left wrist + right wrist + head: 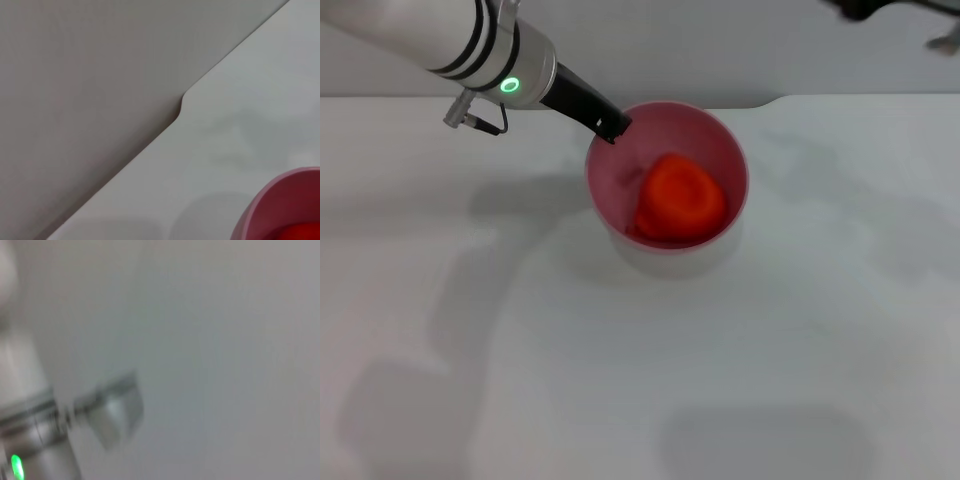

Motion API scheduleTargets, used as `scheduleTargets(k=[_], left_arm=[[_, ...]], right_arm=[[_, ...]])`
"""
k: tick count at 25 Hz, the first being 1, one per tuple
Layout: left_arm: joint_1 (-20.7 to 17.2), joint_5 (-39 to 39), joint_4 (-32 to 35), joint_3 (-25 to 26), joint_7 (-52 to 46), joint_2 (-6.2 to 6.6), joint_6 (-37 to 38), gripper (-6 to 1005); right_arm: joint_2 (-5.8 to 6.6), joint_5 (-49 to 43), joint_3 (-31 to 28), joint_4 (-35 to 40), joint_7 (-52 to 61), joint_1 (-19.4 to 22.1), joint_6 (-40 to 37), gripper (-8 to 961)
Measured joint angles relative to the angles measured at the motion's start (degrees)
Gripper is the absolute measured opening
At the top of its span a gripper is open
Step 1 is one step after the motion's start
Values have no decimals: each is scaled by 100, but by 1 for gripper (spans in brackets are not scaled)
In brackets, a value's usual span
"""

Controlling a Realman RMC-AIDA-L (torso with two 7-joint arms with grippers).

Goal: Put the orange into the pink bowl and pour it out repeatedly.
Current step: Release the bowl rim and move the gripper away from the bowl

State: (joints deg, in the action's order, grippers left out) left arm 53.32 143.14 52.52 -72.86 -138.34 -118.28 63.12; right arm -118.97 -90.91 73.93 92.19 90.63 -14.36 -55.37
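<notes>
Clearly the orange lies inside the bowl, resting low against the wall on the side nearer the robot's right. The bowl appears lifted off the table, its mouth facing up toward the head camera, with a soft shadow on the surface beneath it.

From the upper left of the head view, the left arm reaches in, white with dark bands and a green ring light. Its left gripper is a dark finger pair meeting the bowl's rim on the far left side; the fingers look closed on that rim, though the contact is small and partly hidden, so the grip is likely rather than certain.

In the left wrist view a curve of the pink rim and a sliver of the orange show, with the table's far edge and its notch beyond.

Only a dark scrap of the right arm sits at the far upper right of the head view, well apart from the bowl; its fingers are out of sight.
</notes>
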Motion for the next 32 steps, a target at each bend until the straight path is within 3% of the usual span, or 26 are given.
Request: scheduleTargets(k=[5, 8, 14, 21, 32], left_arm=[[-19, -12, -23, -11, 0, 0, 29, 67], [-24, -13, -24, -16, -24, 0, 41, 67], [-48, -14, -23, -27, -107, 11, 108, 67], [-103, 25, -7, 33, -265, 49, 458, 67], [-217, 323, 71, 76, -508, 139, 1230, 68]], right_arm=[[5, 3970, -197, -1472, -3657, 561, -1110, 454], [-7, 5303, -246, -2257, -4848, 749, -1687, 454], [-30, 7020, -398, -3615, -6350, 915, -2248, 455], [-10, 7645, -535, -4628, -7396, 887, -2448, 454], [30, 7676, -615, -5344, -7459, 498, -2431, 454]])
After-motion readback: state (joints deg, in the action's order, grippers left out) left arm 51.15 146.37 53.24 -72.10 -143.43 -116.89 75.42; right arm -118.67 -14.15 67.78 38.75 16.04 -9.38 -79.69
